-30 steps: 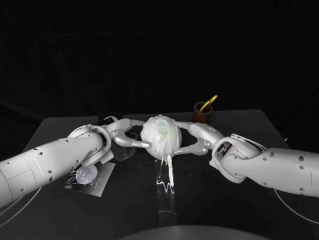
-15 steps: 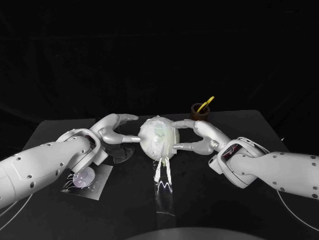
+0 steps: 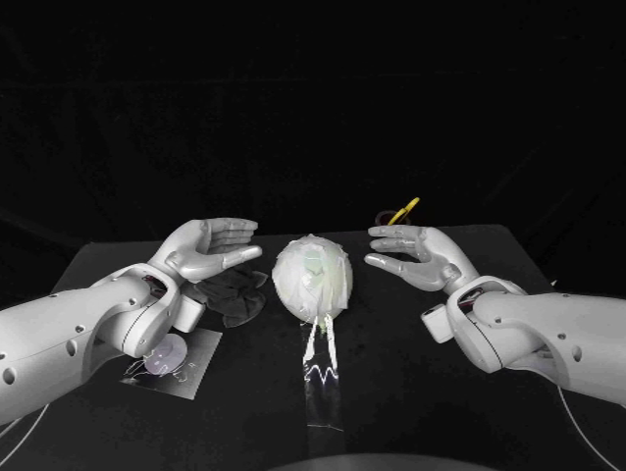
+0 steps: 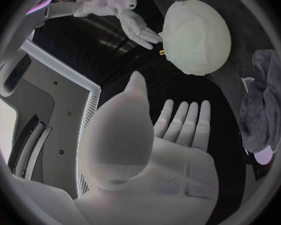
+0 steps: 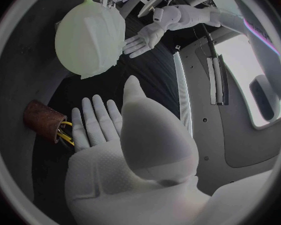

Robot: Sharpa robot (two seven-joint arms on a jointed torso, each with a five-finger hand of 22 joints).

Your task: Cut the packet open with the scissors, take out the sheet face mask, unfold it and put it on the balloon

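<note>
Head view, read from the left edge of the surface [image 3: 257, 422] to the right. The opened packet [image 3: 169, 355] lies flat near the left edge, towards the near side, and a dark crumpled cloth [image 3: 235, 291] sits just beyond it. Above the cloth is the left hand [image 3: 207, 250], fingers spread and holding nothing, its palm turned towards the balloon [image 3: 302, 257]. The balloon stands at the middle of the surface. The sheet face mask [image 5: 90, 60] lies over it as a pale wrinkled skin, with thin strands hanging below.

The right hand [image 3: 415, 257] mirrors the left on the balloon's other side, fingers apart and empty, near the balloon but not touching it. Behind it, at the far edge right of the middle, a brown cup [image 3: 395, 218] holds the yellow-handled scissors [image 3: 406, 207].

Step in hand, as a judgement: the last one, placing the mask on the balloon, and it looks all but done. The next move calls for little more than checking the mask's fit. If an edge stands proud, light palm pressure from both sides at once would smooth it without pushing the balloon off its place.
</note>
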